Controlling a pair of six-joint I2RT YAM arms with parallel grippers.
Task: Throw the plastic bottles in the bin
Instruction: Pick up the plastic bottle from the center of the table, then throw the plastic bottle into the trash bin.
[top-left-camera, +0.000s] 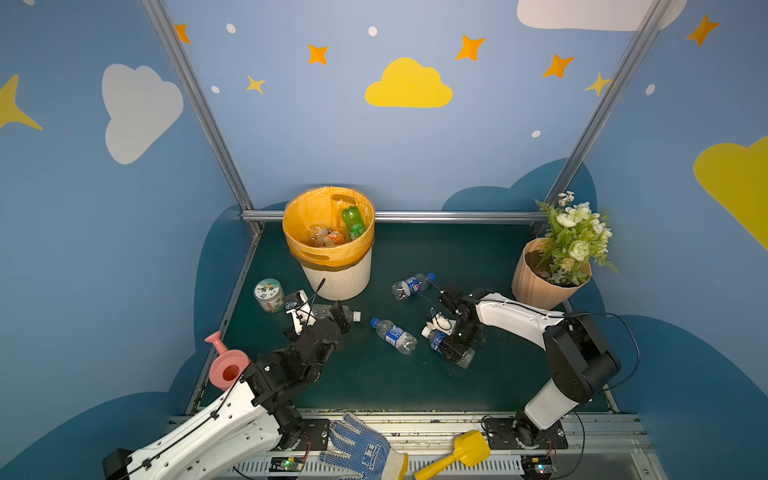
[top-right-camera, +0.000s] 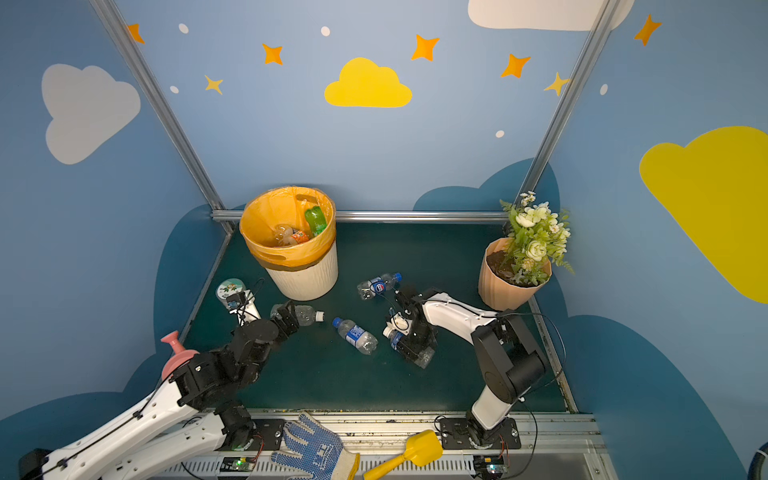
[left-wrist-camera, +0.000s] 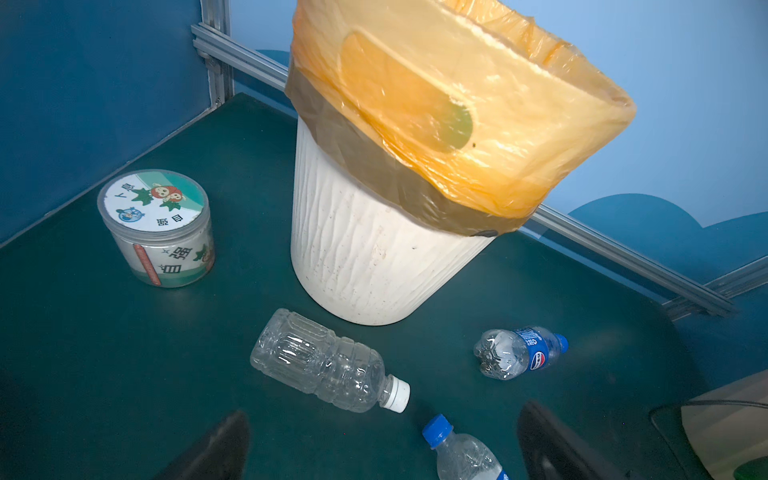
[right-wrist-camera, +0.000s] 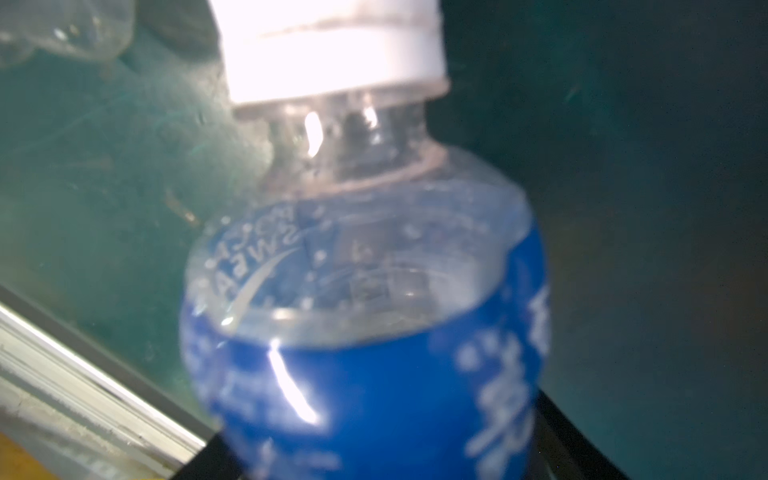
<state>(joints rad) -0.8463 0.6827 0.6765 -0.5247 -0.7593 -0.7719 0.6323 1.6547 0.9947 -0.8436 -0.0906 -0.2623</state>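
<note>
The bin (top-left-camera: 338, 282) stands at the back left, cream with an orange bag, holding a green bottle (top-left-camera: 353, 222) and an orange-labelled one (top-left-camera: 335, 238). My left gripper (top-left-camera: 341, 318) is open over a clear white-capped bottle (top-left-camera: 355, 316) lying beside the bin; in the left wrist view that bottle (left-wrist-camera: 328, 361) lies just beyond the gripper (left-wrist-camera: 382, 453). My right gripper (top-left-camera: 451, 347) is shut on a white-capped, blue-labelled bottle (right-wrist-camera: 365, 332) low over the mat. Two blue-capped bottles (top-left-camera: 392, 334) (top-left-camera: 411, 284) lie in the middle.
A round jar (top-left-camera: 269, 294) stands left of the bin. A peach flower pot (top-left-camera: 540, 286) sits at the back right, close behind the right arm. A pink watering can (top-left-camera: 226, 365), a dotted glove (top-left-camera: 357, 449) and a yellow scoop (top-left-camera: 461, 455) lie at the front.
</note>
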